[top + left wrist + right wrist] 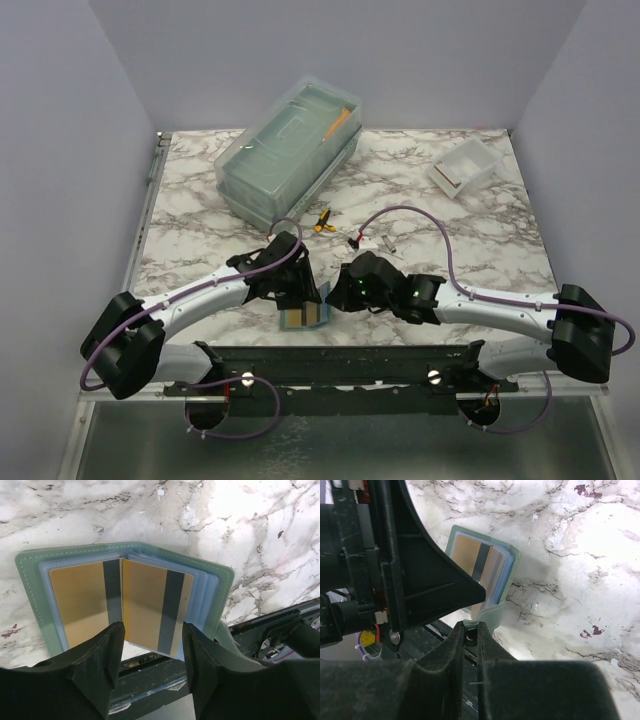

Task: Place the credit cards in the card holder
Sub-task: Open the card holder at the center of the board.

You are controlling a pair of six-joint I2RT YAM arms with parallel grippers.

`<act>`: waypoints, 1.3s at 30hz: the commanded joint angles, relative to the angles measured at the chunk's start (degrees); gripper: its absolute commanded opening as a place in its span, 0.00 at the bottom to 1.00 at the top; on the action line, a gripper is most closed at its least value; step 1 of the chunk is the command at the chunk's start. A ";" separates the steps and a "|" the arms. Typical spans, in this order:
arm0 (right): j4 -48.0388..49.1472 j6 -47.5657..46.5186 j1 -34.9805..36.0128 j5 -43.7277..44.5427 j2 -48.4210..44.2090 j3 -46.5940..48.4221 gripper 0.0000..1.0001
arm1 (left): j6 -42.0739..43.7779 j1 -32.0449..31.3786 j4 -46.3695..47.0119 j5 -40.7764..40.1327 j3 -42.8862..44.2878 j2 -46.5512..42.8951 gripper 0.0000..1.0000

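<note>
Left tool (152, 630) straddles 1 gold credit card (145, 600) in the card holder (27, 575) at the tabletop's (480, 240) near edge; I can't tell its grip. Right tool (471, 627) pinches the holder; a skewed push could jam the card.

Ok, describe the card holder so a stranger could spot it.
Go to the near edge of the marble table, where the left claw and right claw meet. The card holder lies open there: a grey-green bifold, the only thing showing gold cards with dark stripes.
</note>
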 commanded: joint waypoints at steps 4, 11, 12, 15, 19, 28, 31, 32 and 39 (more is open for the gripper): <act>1.52 0.65 -0.25 -0.52 0.38 0.06 0.00 | 0.51 0.01 3.62 0.56 -2.15 0.00 0.61; 1.27 0.34 -0.25 -0.45 0.65 0.60 0.00 | 0.67 0.07 4.05 1.12 -2.16 0.22 0.65; 1.23 0.32 -0.25 -0.44 0.78 0.60 0.00 | 0.67 0.02 4.06 1.04 -2.16 -0.15 0.66; 1.28 0.32 -0.20 -0.35 0.76 0.57 0.00 | 0.54 0.02 4.02 1.03 -2.51 -1.81 0.71; 1.30 0.29 -0.25 -0.25 0.74 0.57 0.00 | 0.38 0.04 4.11 1.13 -2.92 -2.04 0.72; 1.30 0.36 -0.25 -0.25 0.31 0.45 0.00 | 0.62 0.06 4.73 1.04 -3.30 -0.58 0.71; 1.46 0.45 -0.24 -0.34 0.31 0.46 0.00 | 0.72 0.06 5.13 1.36 -3.59 -0.07 0.71; 1.48 0.42 -0.25 -0.36 0.28 0.42 0.00 | 0.77 0.00 5.34 1.53 -3.67 0.06 0.71; 1.44 0.43 -0.25 -0.43 0.18 0.49 0.00 | 1.28 0.07 5.93 0.72 -4.63 1.75 0.72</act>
